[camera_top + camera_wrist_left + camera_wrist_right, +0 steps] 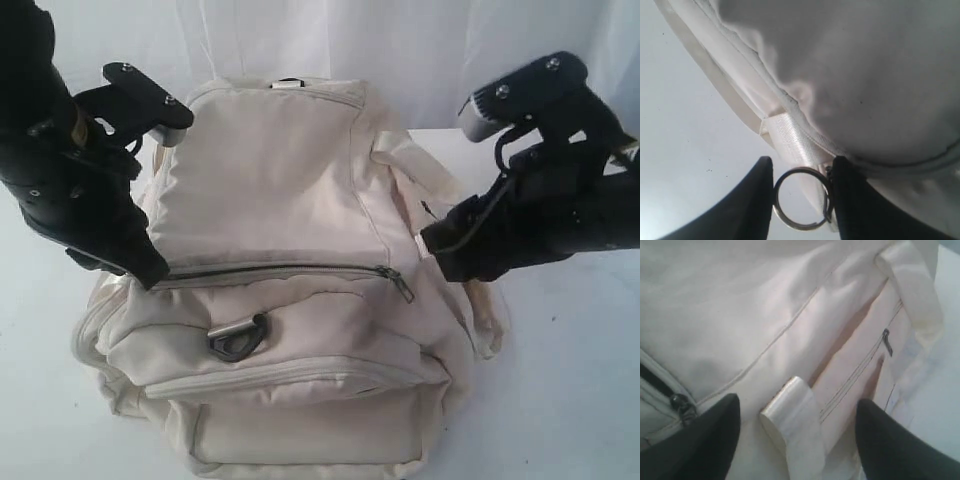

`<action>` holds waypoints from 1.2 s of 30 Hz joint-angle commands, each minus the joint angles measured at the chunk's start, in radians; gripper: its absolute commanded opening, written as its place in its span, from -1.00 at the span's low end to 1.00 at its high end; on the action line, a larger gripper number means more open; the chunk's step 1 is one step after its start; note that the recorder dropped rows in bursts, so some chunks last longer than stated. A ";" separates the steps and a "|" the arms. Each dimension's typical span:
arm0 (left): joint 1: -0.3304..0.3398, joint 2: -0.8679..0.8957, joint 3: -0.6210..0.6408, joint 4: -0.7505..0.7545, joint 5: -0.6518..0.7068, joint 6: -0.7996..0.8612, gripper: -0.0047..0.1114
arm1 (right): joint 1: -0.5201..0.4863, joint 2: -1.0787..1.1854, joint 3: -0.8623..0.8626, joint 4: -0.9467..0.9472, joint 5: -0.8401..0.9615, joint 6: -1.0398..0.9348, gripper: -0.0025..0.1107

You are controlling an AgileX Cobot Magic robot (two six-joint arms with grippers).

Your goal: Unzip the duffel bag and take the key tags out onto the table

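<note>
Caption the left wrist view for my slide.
Left gripper pinches the metal ring hanging from the duffel bag by its webbing loop.

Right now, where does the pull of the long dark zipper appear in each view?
Exterior view: the zipper pull hangs at the zipper's right end, right of centre.
Left wrist view: not in it; a metal ring sits between the left pincer's fingers.
Right wrist view: the zipper pull lies beside the right pincer's finger.
Shared landmark: the cream duffel bag.

duffel bag [270, 180] was matt cream cloth | webbing strap [792, 140] looked glossy, woven | metal ring [801, 199] shone smooth | D-ring [238, 337] was dull dark metal | table [570, 380] looked smooth, white
</note>
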 commanded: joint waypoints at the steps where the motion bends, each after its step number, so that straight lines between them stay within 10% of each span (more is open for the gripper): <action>1: -0.005 -0.011 0.007 0.016 -0.002 -0.004 -0.92 | -0.005 -0.085 -0.060 0.093 0.082 -0.152 0.08; 5: -0.005 -0.011 0.007 -0.015 -0.016 -0.004 -0.92 | 0.050 -0.093 -0.067 0.495 0.344 -0.729 0.08; 11: -0.005 -0.009 0.017 -0.031 -0.037 -0.002 -0.92 | 0.317 0.037 -0.067 0.509 0.182 -0.903 0.12; 21: -0.005 -0.009 0.017 -0.031 -0.037 -0.002 -0.92 | 0.540 0.198 -0.067 0.310 -0.043 -0.802 0.12; 29: -0.005 -0.009 0.017 -0.031 -0.037 -0.002 -0.92 | 0.595 0.287 -0.067 -0.226 -0.083 -0.251 0.10; 36: -0.005 -0.009 0.017 -0.033 -0.037 -0.001 -0.92 | 0.595 0.304 -0.067 -0.279 -0.053 -0.092 -0.68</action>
